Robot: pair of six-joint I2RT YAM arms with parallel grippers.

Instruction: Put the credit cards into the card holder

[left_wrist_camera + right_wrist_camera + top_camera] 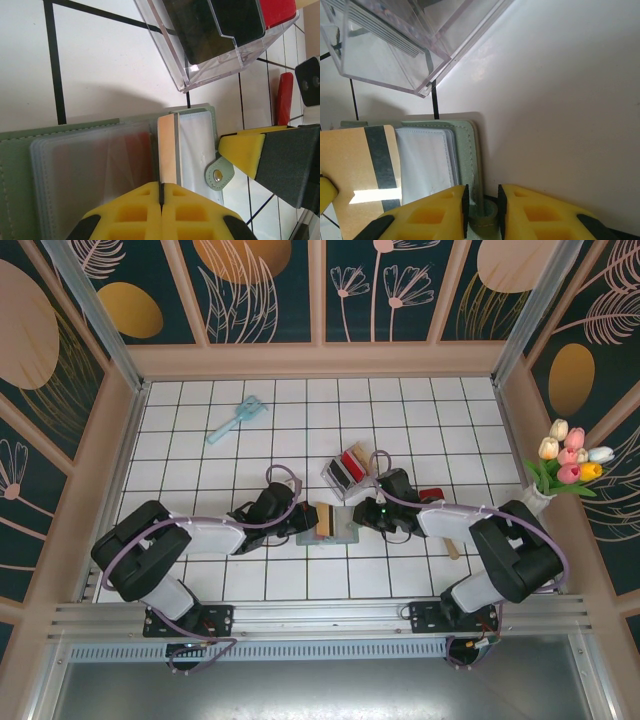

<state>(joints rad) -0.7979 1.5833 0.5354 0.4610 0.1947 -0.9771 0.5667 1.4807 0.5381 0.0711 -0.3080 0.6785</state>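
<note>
The sage-green card holder (343,529) lies open on the tiles between the two arms, its clear sleeves (80,170) showing. My left gripper (161,188) is shut on a tan-orange credit card (167,150), which stands on edge over the holder's middle. In the right wrist view that card (367,165) shows a black stripe. My right gripper (483,202) is part open by the holder's snap strap (485,220) at its right edge. More credit cards, one black (215,20) and one red (277,10), sit in a clear plastic box (345,472) just beyond the holder.
A light-blue brush (237,418) lies at the far left of the tiled floor. A red-headed tool (432,495) with a wooden handle lies under my right arm. A vase of tulips (568,465) stands at the right wall. Wooden walls enclose the floor.
</note>
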